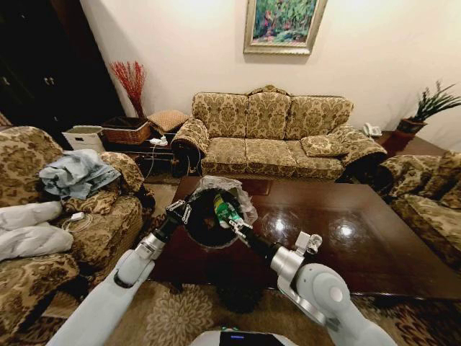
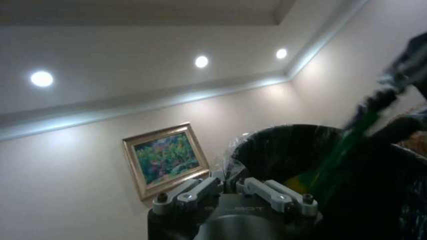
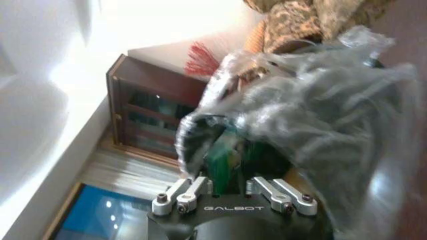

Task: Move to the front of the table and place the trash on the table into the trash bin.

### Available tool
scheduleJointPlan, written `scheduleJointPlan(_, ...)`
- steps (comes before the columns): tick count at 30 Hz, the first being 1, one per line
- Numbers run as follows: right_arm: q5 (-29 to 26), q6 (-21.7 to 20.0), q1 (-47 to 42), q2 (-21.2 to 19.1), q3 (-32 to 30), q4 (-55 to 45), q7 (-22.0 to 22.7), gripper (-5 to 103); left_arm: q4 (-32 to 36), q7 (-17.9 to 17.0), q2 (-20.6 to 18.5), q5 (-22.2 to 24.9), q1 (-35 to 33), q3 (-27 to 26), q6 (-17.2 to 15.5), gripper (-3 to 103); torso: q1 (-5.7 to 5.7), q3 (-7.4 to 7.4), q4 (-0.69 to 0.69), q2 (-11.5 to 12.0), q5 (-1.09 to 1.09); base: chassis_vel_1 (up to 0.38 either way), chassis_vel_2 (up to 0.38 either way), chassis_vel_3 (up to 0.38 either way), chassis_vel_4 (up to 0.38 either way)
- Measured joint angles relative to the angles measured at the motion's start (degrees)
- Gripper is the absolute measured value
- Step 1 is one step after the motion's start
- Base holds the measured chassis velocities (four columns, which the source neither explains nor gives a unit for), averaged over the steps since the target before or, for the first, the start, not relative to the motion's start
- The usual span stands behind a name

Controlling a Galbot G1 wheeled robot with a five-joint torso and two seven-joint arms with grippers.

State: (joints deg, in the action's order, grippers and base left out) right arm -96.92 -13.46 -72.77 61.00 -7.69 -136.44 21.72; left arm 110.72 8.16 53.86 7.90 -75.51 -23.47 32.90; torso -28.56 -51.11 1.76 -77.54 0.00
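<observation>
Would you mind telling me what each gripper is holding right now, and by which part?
The left gripper grips the trash bin by its rim, tilted above the table. The right gripper holds the green tube at the bin's mouth; which part cannot be told.

left gripper (image 1: pixel 178 211) holds trash bin (image 1: pixel 209 234) | right gripper (image 1: pixel 232 220) apparently grips green tube (image 1: pixel 225 210)

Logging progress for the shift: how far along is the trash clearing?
Nearly done: the table shows no loose trash. In hand: the left pincer holds the trash bin at its rim, tilted up, while the right pincer holds the green tube at its mouth. Left: releasing the tube inside.
</observation>
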Motion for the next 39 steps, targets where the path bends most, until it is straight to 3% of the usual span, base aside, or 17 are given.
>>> scheduleJointPlan(3, 2.8, 0.6, -1.8, -1.0, -0.3, -0.4, -6.2, 35, -0.3, 0.5, 0.0, 0.0, -0.3, 0.2, 0.1, 4, 0.00, 0.00, 0.00, 0.0, 0.00, 0.000, 0.000, 0.000, 0.000)
scheduleJointPlan(4, 2.8, 0.6, -1.8, -1.0, -0.3, -0.4, -6.2, 35, -0.3, 0.5, 0.0, 0.0, -0.3, 0.2, 0.1, 4, 0.00, 0.00, 0.00, 0.0, 0.00, 0.000, 0.000, 0.000, 0.000)
scheduleJointPlan(7, 4.6, 0.9, -2.6, -1.7, -1.0, -0.8, -10.2, 51, -0.8, 0.6, -0.2, 0.2, -0.2, 0.1, 0.1, 4, 0.00, 0.00, 0.00, 0.0, 0.00, 0.000, 0.000, 0.000, 0.000)
scheduleJointPlan(9, 4.6, 1.0, -2.6, -1.7, -1.1, -1.0, -10.5, 51, -0.8, 0.6, -0.2, 0.2, -0.2, 0.1, 0.1, 4, 0.00, 0.00, 0.00, 0.0, 0.00, 0.000, 0.000, 0.000, 0.000)
scheduleJointPlan(10, 5.2, 1.0, -3.1, -2.1, -1.3, -1.7, -11.8, 63, -0.9, 0.6, -0.4, 0.8, -0.1, 0.0, -0.1, 4, 0.00, 0.00, 0.00, 0.0, 0.00, 0.000, 0.000, 0.000, 0.000)
scheduleJointPlan(13, 7.2, 1.0, -3.6, -2.7, -1.3, -2.2, -14.2, 68, -0.9, 0.4, -0.7, 1.8, -0.1, 0.0, -1.0, 4, -0.01, 0.00, 0.00, 0.0, -0.01, 0.000, 0.000, 0.000, 0.000)
scheduleJointPlan(16, 10.3, 1.2, -3.9, -3.4, -1.4, -2.2, -18.1, 84, -0.6, 0.2, -1.3, 2.9, -0.1, -0.6, -3.6, 4, 0.00, 0.00, 0.00, 0.0, -0.01, 0.000, 0.000, 0.000, 0.000)
scheduleJointPlan(17, 10.3, 1.2, -3.9, -3.4, -1.4, -2.2, -18.1, 84, -0.6, 0.2, -1.3, 2.9, -0.1, -0.6, -3.6, 4, 0.00, 0.00, 0.00, 0.0, -0.01, 0.000, 0.000, 0.000, 0.000)
scheduleJointPlan(19, 14.2, 2.2, -4.0, -3.8, -1.7, -1.0, -23.6, 94, 0.7, 0.5, -2.2, 4.7, -0.6, -1.9, -8.1, 4, -0.01, 0.00, -0.01, 0.0, 0.00, 0.000, 0.000, 0.000, 0.000)
scheduleJointPlan(20, 14.2, 2.2, -4.0, -3.8, -1.7, -1.0, -23.6, 94, 0.7, 0.5, -2.2, 4.7, -0.6, -1.9, -8.1, 4, -0.01, 0.00, -0.01, 0.0, 0.00, 0.000, 0.000, 0.000, 0.000)
scheduleJointPlan(23, 17.7, 4.5, -4.5, -4.2, -2.9, 0.7, -36.9, 99, 3.1, 0.6, -4.5, 7.5, -2.5, -3.5, -17.3, 4, -0.01, 0.00, 0.00, 0.0, -0.01, 0.000, 0.000, 0.000, 0.000)
scheduleJointPlan(24, 17.7, 4.5, -4.5, -4.2, -2.9, 0.7, -36.9, 99, 3.1, 0.6, -4.5, 7.5, -2.5, -3.5, -17.3, 4, -0.01, 0.00, 0.00, 0.0, -0.01, 0.000, 0.000, 0.000, 0.000)
scheduleJointPlan(27, 18.9, 6.4, -3.9, -3.7, -5.3, 1.8, -43.6, 100, 5.5, -2.8, -6.6, 9.4, -3.1, -4.5, -26.2, 4, 0.00, 0.00, 0.00, 0.0, 0.00, 0.000, 0.000, 0.000, 0.000)
scheduleJointPlan(28, 18.9, 6.4, -3.9, -3.7, -5.3, 1.8, -43.6, 100, 5.5, -2.8, -6.6, 9.4, -3.1, -4.5, -26.2, 4, 0.00, 0.00, 0.00, 0.0, 0.00, 0.000, 0.000, 0.000, 0.000)
scheduleJointPlan(29, 19.0, 7.7, -3.4, -3.5, -6.8, 2.4, -45.5, 100, 6.5, -4.7, -7.6, 11.7, -2.9, -4.6, -29.7, 4, 0.00, 0.00, 0.01, 0.0, 0.00, 0.000, 0.000, 0.000, 0.000)
scheduleJointPlan(31, 19.1, 8.8, -3.0, -3.3, -8.9, 2.8, -46.9, 100, 7.8, -6.5, -8.6, 14.9, -2.3, -4.7, -33.8, 4, -0.01, 0.00, 0.00, 0.0, -0.01, 0.000, 0.000, 0.000, 0.000)
scheduleJointPlan(39, 22.2, 10.7, -3.8, -2.0, -17.1, 5.1, -54.5, 100, 9.7, -9.9, -9.5, 18.8, -1.6, -5.4, -40.0, 4, -0.01, 0.00, 0.00, 0.0, 0.01, 0.000, 0.000, 0.000, 0.000)
